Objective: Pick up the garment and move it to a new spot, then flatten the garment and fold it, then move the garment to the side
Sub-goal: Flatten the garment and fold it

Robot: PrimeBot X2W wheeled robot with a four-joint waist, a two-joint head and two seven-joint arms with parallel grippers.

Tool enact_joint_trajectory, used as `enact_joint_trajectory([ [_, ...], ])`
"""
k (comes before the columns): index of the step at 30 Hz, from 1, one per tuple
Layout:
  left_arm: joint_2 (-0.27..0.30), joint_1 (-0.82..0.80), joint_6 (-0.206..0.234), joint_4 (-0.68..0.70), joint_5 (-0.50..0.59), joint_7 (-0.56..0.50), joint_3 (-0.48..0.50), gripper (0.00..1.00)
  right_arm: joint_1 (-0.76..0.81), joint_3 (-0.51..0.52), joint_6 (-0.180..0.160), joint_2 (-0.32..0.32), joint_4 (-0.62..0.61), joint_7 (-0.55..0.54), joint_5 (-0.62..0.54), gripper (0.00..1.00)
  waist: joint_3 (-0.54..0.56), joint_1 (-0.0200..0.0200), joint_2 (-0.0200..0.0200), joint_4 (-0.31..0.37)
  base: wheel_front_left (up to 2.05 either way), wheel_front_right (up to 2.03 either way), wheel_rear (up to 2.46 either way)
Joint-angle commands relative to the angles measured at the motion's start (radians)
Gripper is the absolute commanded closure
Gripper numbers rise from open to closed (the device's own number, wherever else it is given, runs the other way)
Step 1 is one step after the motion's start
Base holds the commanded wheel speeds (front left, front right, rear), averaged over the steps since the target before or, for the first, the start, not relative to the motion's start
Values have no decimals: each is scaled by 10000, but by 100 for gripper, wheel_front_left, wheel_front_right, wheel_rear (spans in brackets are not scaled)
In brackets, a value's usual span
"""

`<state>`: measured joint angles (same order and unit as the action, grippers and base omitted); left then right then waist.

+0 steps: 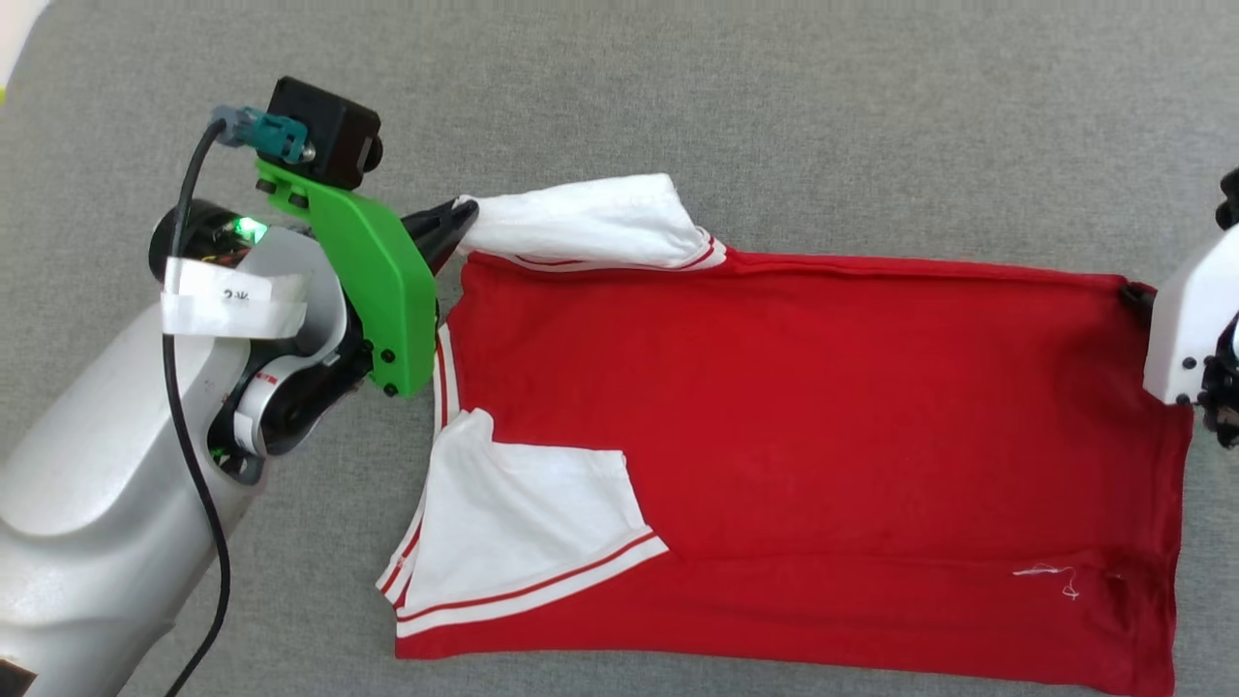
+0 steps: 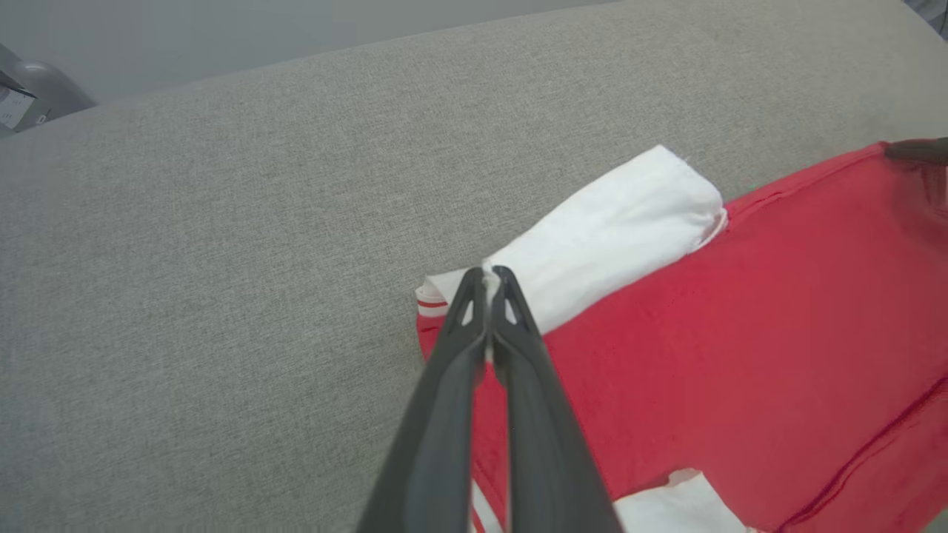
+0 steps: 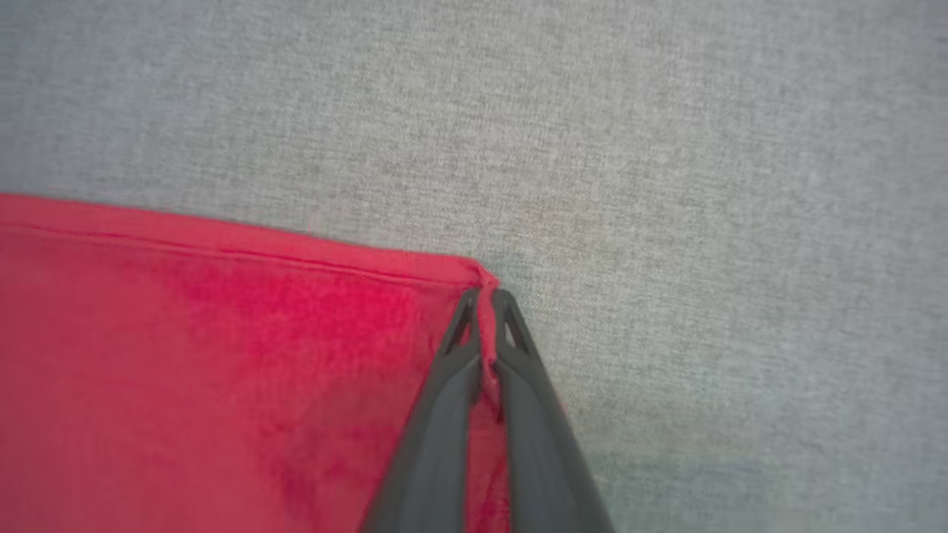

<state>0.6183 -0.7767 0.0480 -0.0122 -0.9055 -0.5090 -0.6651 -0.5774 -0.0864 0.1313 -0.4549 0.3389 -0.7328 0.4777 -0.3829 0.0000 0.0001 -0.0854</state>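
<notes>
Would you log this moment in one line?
left gripper: pinching white sleeve | right gripper: pinching hem corner | garment: spread out, near sleeve folded in

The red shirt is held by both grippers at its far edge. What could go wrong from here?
1. The left gripper pinches only the tip of the white far sleeve; a pull could slip it free.
2. The right gripper holds just the very hem corner of the shirt; it may also slip.
3. The near sleeve lies folded onto the red body; lifting could unfold it.
</notes>
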Motion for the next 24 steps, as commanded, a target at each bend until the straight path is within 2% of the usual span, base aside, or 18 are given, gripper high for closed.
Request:
enact_joint_trajectory([
  [1,-66,255,-55,-82,-39,101,-7,100,278,123,-6,80,76,107,149,100,540,0,-1,54,0,0,0],
  [9,1,1136,1,-209,-203,371,-150,100,1223,821,-6,445,-34,1078,456,100,1599,0,-1,115,0,0,0],
  [20,306,3222,620,517,-739,716,-235,100,3490,984,-6,740,-1331,2916,1504,100,2537,0,-1,-102,0,0,0],
  [24,364,3889,821,741,-858,831,-329,100,4236,988,-6,696,-1769,3111,1908,100,2608,0,-1,-161,0,0,0],
])
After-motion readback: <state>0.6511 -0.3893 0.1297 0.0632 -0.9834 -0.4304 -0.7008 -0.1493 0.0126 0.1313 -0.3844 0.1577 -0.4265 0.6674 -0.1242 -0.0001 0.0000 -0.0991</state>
